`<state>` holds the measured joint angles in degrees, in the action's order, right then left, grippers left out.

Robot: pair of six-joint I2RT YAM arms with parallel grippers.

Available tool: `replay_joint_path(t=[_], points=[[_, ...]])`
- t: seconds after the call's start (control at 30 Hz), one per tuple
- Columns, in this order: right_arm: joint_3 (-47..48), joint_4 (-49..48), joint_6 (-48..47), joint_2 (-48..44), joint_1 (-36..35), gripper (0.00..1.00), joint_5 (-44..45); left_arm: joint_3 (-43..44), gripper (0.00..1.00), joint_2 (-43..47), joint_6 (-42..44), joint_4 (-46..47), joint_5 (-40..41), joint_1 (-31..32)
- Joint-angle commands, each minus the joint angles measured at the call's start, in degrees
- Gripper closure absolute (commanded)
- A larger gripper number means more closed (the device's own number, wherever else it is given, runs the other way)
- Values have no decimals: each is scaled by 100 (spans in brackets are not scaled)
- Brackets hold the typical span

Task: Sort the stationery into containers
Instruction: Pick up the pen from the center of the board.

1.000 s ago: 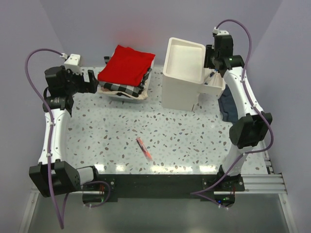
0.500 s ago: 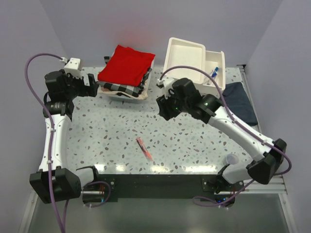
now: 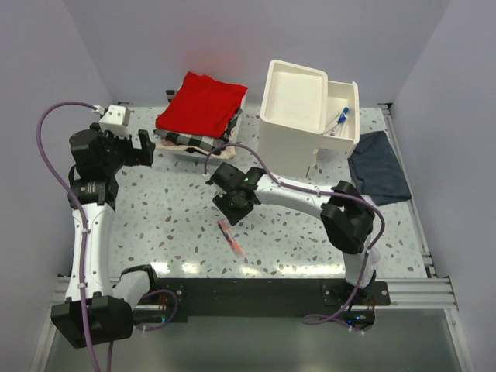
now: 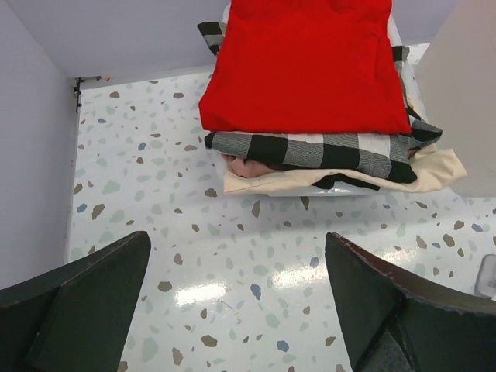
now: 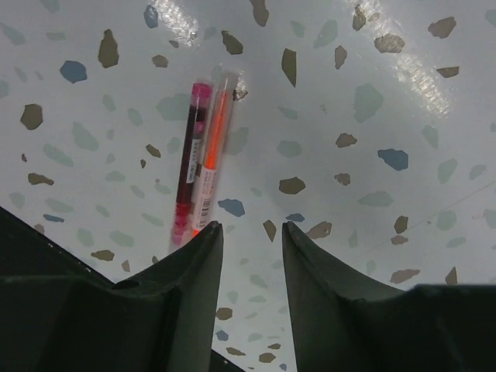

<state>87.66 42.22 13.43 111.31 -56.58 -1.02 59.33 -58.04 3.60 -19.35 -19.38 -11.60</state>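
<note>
Near the middle of the tabletop [image 3: 170, 225], towards your edge, you have a dark red pen [image 5: 187, 174] with a pink end and an orange-red marker [image 5: 209, 159]. They lie flat, side by side and touching, pointing the same way; from above they read as one small reddish stick. At the far side the white drawer unit [image 3: 287, 143] stands upright, its top tray open to you. One drawer [image 3: 342, 94] is pulled out to the right, and in it lies a thin white pen [image 3: 339, 120] with a blue cap.
</note>
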Motion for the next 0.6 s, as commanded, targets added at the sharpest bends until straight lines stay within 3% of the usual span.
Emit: replay_joint_path(t=[0.0,0.17,0.57], points=[[296,112,309,207,-2,67,-109,-132,0,258,-26,107,101,-62],[498,32,327,505,-231,75,-381,-273,0,337,36,90,197,-53],[621,146,634,875,-495,69,-171,-413,0,364,27,116,189,-45]])
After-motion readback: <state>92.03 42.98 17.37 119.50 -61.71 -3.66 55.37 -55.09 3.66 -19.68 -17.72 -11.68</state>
